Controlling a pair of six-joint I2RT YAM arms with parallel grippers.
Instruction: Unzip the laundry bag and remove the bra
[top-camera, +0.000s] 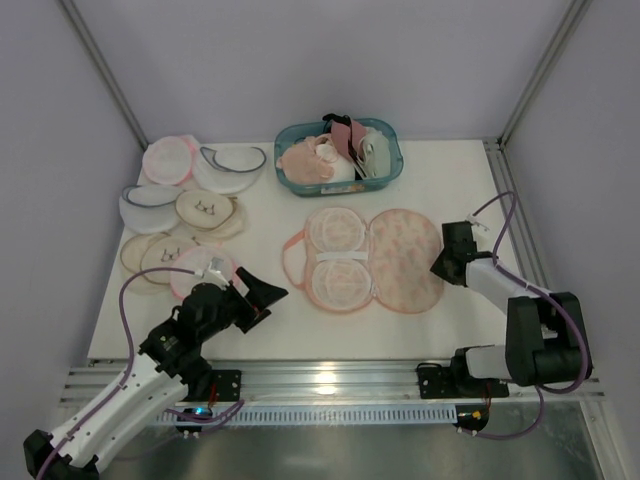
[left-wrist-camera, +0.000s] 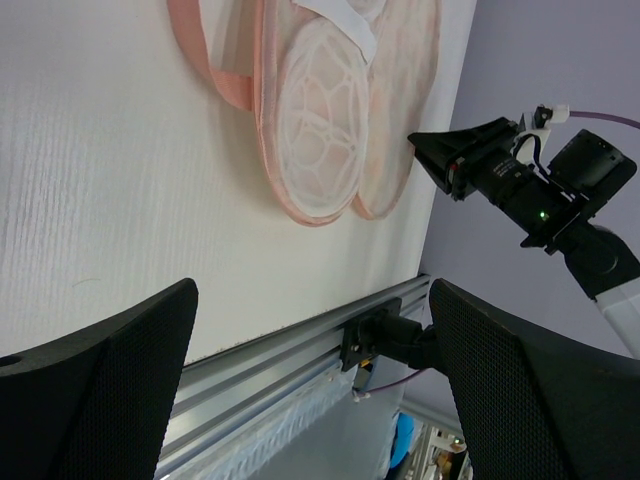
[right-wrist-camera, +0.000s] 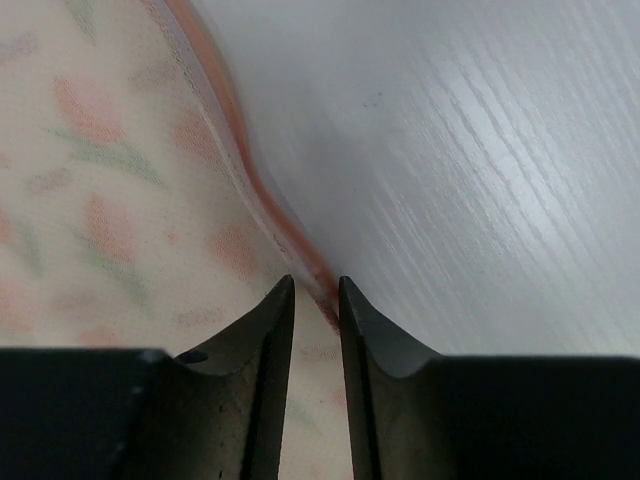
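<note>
In the right end effector (right-wrist-camera: 316, 285) (by its trim) sits the laundry bag (top-camera: 405, 262)

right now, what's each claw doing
Left claw: open, holding nothing.
Right claw: closed on the laundry bag at its pink edge trim.

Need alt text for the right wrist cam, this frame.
The right gripper has its two dark fingers closed to a narrow gap on the pink trim at the edge of the bag. The floral-print bag fills the left of the view; bare white table fills the right.
</note>
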